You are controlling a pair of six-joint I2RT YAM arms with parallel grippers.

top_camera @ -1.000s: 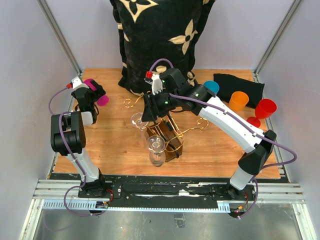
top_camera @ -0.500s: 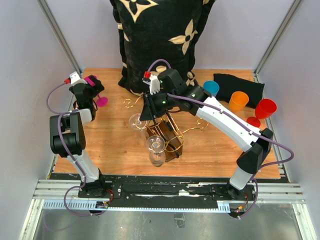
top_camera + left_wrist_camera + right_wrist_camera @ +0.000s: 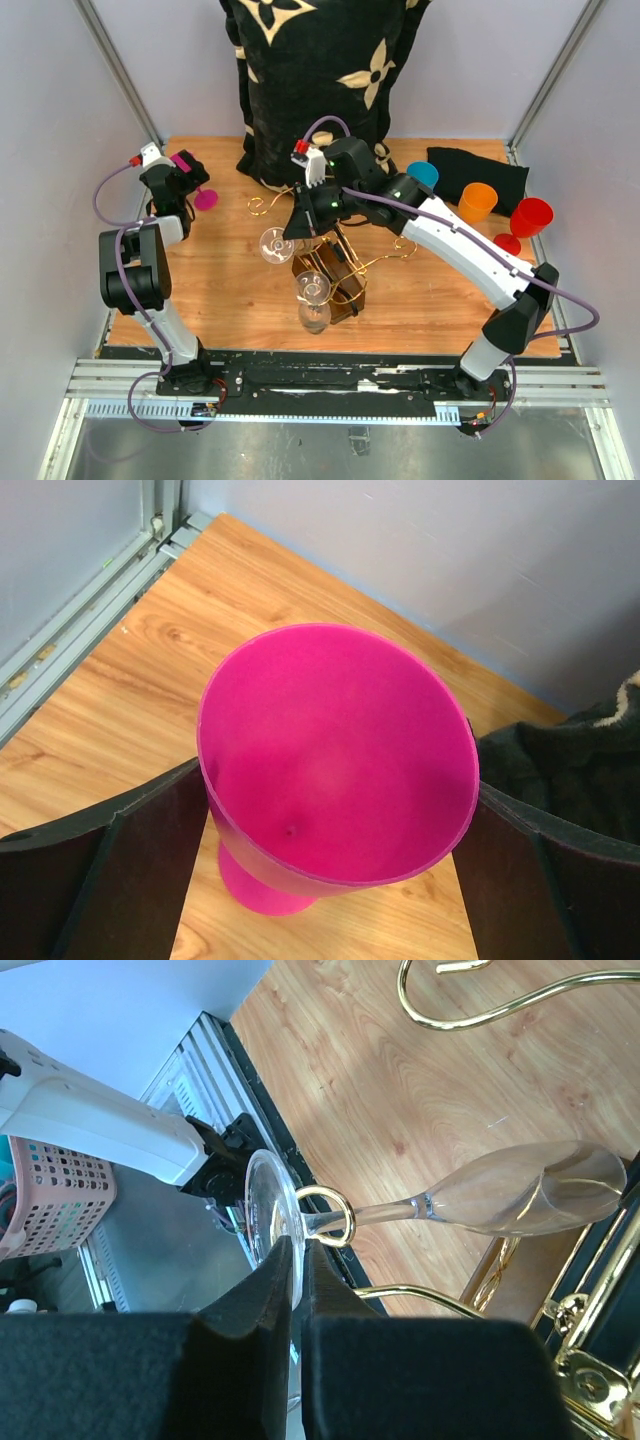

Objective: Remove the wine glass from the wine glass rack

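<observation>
The wine glass [image 3: 272,244] hangs sideways from the wine glass rack [image 3: 340,285], a gold wire stand on a dark wooden base. In the right wrist view its stem passes through a gold scroll loop [image 3: 327,1222], and its bowl [image 3: 520,1197] points right. My right gripper [image 3: 300,1247] is shut on the thin round foot [image 3: 268,1210] of this glass, above the rack's left side [image 3: 302,218]. My left gripper [image 3: 183,182] stands open at the far left. A magenta cup [image 3: 335,770] sits on its foot on the table between the wide-spread fingers [image 3: 120,865].
One more clear glass hangs at the rack's near side. A black patterned cushion [image 3: 320,70] stands at the back. A blue cup [image 3: 423,174], an orange cup [image 3: 478,200], a red cup [image 3: 531,216] and a black cloth [image 3: 495,170] are at the far right.
My right gripper's jaws have closed onto the foot of the wine glass, and the glass has shifted slightly. The left arm has risen a little, its gripper still around the magenta cup.
</observation>
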